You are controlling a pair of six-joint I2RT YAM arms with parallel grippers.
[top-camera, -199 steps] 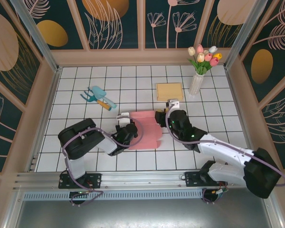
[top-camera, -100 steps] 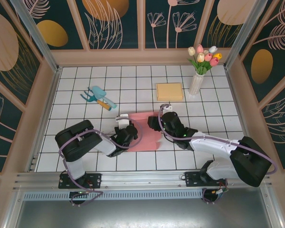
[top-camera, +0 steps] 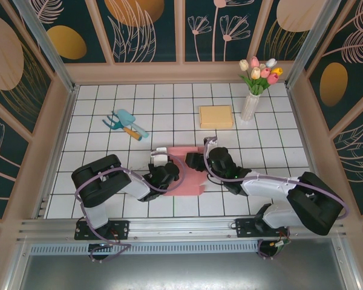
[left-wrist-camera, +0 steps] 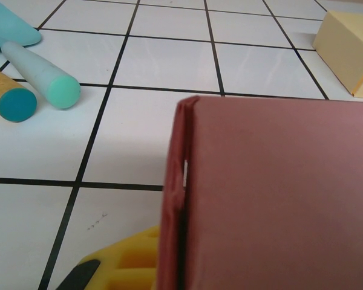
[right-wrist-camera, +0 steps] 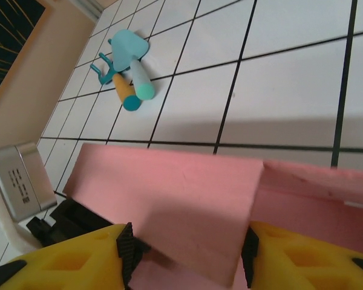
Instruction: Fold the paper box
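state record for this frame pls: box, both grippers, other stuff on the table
box: pink paper box, mid-table, partly folded
left gripper: jaws shut on the box's left wall
right gripper: jaws open, either side of a raised flap
other items: teal garden tools back left; yellow block and tulip vase back right, all apart from the box
fold: not finished

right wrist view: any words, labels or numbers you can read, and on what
No text can be read.
Markings on the grey module at the left edge: small dark print, too small and blurred to read.
On the pink paper box: no print visible.
On the teal trowel: no print visible.
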